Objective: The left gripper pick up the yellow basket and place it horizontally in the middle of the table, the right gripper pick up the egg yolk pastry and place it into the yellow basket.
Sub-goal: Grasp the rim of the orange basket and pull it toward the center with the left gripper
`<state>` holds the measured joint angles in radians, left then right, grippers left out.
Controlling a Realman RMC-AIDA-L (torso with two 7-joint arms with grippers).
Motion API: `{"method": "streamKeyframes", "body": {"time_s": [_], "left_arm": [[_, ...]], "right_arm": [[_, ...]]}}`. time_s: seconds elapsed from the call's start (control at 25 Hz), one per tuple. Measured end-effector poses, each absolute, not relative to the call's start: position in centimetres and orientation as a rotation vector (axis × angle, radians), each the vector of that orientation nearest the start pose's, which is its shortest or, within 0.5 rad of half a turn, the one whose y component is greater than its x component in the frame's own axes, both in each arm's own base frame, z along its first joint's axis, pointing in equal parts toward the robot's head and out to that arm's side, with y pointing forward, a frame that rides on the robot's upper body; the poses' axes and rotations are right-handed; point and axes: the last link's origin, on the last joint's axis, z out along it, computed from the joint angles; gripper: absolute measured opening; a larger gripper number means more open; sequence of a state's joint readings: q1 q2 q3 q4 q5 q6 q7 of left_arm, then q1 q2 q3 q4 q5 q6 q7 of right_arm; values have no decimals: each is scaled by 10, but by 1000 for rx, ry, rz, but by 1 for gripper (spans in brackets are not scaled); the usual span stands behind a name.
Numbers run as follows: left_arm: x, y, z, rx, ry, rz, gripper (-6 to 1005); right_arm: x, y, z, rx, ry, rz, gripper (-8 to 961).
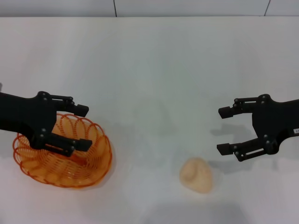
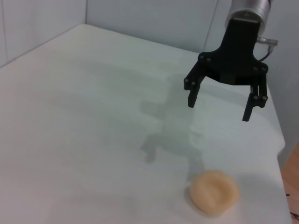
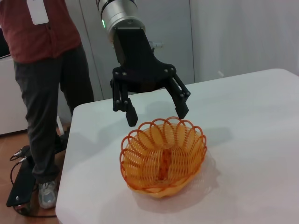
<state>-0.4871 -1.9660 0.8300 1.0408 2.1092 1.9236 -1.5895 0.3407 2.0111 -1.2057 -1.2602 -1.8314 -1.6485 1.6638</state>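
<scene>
**Inspector:** The left gripper [image 1: 85, 127] stood with its fingers spread apart, poised above the far rim of the yellow basket [image 1: 65, 154], holding nothing. The basket sat on the table [image 1: 154, 65] at the robot's left, well off centre.

**Reviewer:** And the proper approach?

**Inspector:** In my judgement, descend so one finger passed inside the rim and one outside, then close on the wire loops. The right gripper [image 1: 228, 130] waited, likewise spread, near the egg yolk pastry [image 1: 197, 175] but apart from it.

**Reviewer:** Anything obscured?

**Inspector:** The black arm covered the basket's rear edge from overhead. No fingertip touched the rim. A person [image 3: 46, 70] stood beyond the table, head cut off.
</scene>
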Motion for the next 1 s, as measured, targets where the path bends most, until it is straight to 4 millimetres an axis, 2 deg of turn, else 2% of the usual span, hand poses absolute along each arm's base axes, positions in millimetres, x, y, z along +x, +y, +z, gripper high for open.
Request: {"method": "streamKeyframes", "body": {"time_s": [0.36,0.72,1.0], "left_arm": [[-247,308,87,-3022,-527,-234,873],[-258,315,123,-2812,-935,19,872],[-266,317,138,-2637,-1159,176,872]], "right_arm": [[202,300,30,-3004,241,420,857],[202,302,30,-2994,248,436,857],[201,303,30,-2984,248,461,857]]}}
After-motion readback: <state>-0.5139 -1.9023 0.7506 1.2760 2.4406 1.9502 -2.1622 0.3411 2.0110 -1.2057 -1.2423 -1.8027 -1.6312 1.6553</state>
